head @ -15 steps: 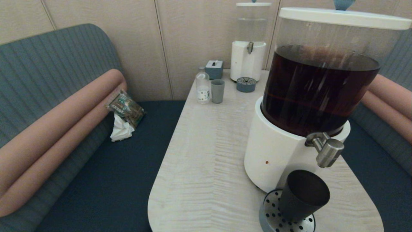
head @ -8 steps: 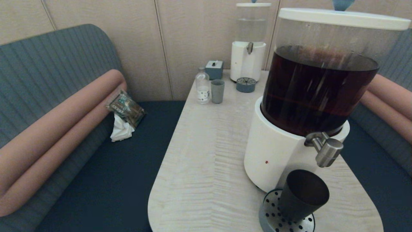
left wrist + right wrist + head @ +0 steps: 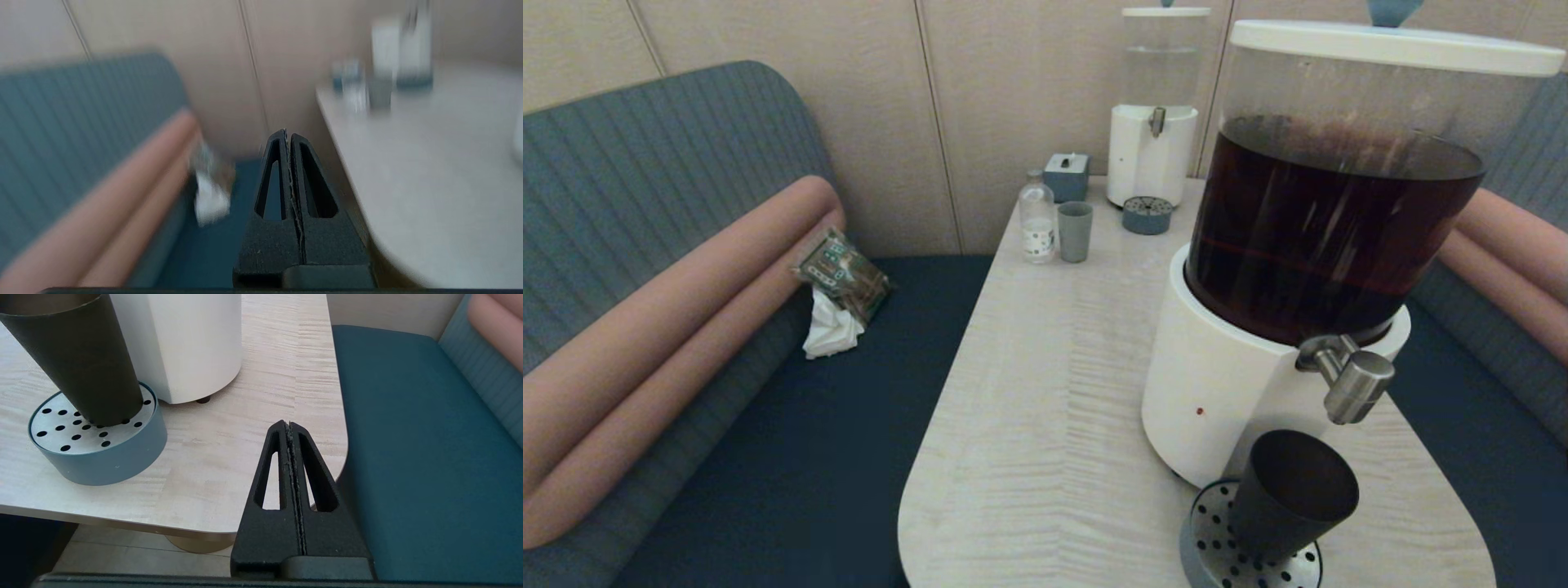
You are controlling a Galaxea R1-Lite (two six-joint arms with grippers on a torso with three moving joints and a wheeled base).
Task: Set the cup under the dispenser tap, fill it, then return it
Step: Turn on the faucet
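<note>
Table (image 3: pixel 1045 392): cup (image 3: pixel 1290 494) on drip tray (image 3: pixel 1217 547), tray edge cropped.

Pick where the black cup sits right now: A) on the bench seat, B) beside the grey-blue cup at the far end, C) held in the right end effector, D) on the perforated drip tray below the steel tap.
D: the black cup stands on the drip tray below the steel tap, nothing gripping it.

cup (image 3: pixel 1290 494) on drip tray (image 3: pixel 1213 547), below dispenser tap (image 3: pixel 1354 385), table (image 3: pixel 1045 425) front-right
</note>
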